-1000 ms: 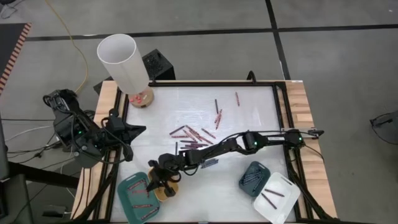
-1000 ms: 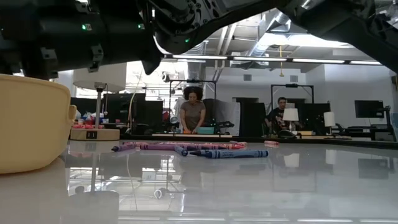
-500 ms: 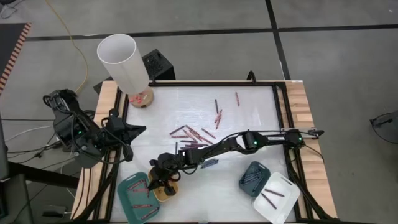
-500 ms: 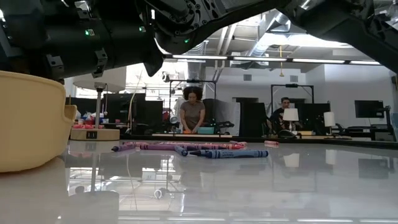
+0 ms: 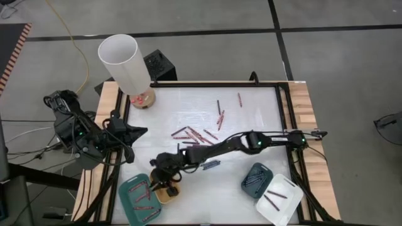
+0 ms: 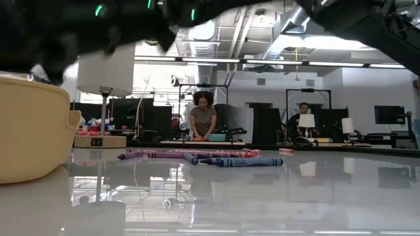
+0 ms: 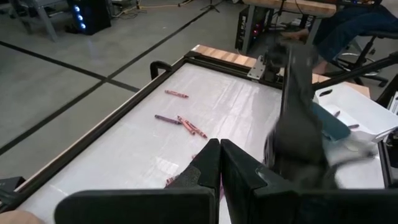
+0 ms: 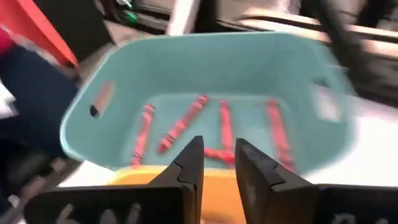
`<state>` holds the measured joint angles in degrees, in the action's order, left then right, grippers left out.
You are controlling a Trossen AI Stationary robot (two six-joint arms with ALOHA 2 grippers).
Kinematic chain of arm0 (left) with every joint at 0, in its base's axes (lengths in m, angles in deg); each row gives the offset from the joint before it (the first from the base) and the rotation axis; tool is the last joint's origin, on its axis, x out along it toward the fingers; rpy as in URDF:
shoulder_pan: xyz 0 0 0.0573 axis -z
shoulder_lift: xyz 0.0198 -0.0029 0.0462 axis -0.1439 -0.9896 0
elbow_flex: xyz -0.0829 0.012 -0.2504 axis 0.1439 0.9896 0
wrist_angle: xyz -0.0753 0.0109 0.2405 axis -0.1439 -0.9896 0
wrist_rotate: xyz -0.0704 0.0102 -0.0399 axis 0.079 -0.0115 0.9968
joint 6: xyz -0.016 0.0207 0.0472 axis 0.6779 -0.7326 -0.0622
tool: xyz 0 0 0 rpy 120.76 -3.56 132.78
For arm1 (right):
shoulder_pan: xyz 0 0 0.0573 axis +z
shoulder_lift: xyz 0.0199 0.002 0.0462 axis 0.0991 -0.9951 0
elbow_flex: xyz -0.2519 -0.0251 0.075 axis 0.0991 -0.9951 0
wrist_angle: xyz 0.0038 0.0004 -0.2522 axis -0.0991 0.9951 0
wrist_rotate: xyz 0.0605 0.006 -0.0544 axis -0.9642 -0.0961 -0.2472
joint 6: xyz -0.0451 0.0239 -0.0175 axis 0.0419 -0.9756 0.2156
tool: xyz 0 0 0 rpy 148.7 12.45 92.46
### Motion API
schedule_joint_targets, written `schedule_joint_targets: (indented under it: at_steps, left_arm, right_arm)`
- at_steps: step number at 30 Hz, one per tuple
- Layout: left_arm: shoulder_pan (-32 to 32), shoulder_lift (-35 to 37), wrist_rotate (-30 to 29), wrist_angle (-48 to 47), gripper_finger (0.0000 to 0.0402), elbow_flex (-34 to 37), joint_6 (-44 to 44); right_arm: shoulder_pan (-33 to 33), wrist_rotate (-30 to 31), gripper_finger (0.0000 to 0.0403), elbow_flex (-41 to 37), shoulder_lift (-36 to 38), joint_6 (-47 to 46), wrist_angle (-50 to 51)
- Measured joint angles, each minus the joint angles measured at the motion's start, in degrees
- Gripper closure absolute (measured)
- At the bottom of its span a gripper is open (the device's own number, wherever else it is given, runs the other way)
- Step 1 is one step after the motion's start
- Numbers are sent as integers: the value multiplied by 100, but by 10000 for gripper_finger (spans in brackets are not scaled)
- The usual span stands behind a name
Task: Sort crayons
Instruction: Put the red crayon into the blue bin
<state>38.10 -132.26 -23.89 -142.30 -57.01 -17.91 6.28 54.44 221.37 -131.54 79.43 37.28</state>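
Landmark: the yellow tray (image 5: 165, 192) at the table's near edge, with the right arm reaching across the table to it.
Right gripper (image 5: 162, 183): hangs over the yellow tray; in its wrist view the two fingers (image 8: 189, 163) stand a little apart with nothing between them, so released.
Teal tray (image 5: 139, 199): touching the yellow tray on the left arm's side; in the right wrist view it sits just beyond the yellow rim.
Red crayons (image 8: 180, 124): several lie on the teal tray's floor, long axes roughly parallel, running from the yellow tray's side toward the far wall, some slanted.
Dark-blue tray (image 5: 256, 178): well apart from the yellow tray, toward the right arm's side; thin sticks inside, colour and direction hard to tell.
White tray (image 5: 278, 199): just beyond the dark-blue tray from the yellow one; two dark crayons (image 5: 274, 198) lie in it, slanted.
Blue crayon (image 5: 211, 165): on the bare table, farther in than the yellow tray, long axis roughly across the table.
Loose pile (image 5: 191, 139): red, pink and purple crayons, beyond the blue one, fanned at mixed angles.
Far crayons (image 5: 220, 115): a few farther still, mostly lengthwise toward the table's far edge.
Left gripper (image 7: 219, 163): at the table's left edge, well apart from the yellow tray; fingers clenched together, empty.
White lamp (image 5: 127, 66): at the far left corner.
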Motion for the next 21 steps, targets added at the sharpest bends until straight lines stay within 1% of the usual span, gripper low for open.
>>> schedule_joint_targets:
  at_steps: [1, 3, 5, 7, 10, 12, 14, 16, 18, 20, 21]
  left_arm:
    - [2, 0, 1, -8, 401, 1, 1]
    - [2, 0, 1, -40, 401, -1, 22]
    - [2, 0, 19, -47, 401, -1, 27]
    - [2, 0, 77, -81, 401, 0, 32]
    - [2, 0, 97, -173, 401, 0, 108]
    - [2, 0, 93, -204, 401, 1, 223]
    - [7, 0, 56, -206, 401, 1, 328]
    - [61, 0, 40, -265, 401, 0, 445]
    - [153, 5, -89, -544, 401, 0, 719]
    - [256, 20, -275, -1058, 401, -1, 1229]
    - [315, 40, -363, -1419, 402, 1, 1626]
  right_arm:
    - [-33, 219, 315, -62, 215, 131, 258]
    - [-126, 964, 315, -144, 775, 428, 990]
    - [-223, 1892, 315, -131, 1287, 675, 1776]
    - [-319, 2884, 315, -109, 1699, 721, 2527]
    - [-507, 4193, 315, -135, 2107, 333, 3691]
    - [-687, 4849, 315, -157, 2349, -160, 4626]
    - [-981, 5199, 315, -148, 2639, -701, 5538]
    - [-1344, 5264, 315, -127, 2885, -1262, 6521]
    - [-1746, 5232, 315, -130, 3042, -1722, 7466]
    - [-2090, 5190, 315, -148, 3081, -1967, 8018]
    - [-2245, 5167, 315, -166, 3122, -1986, 8013]
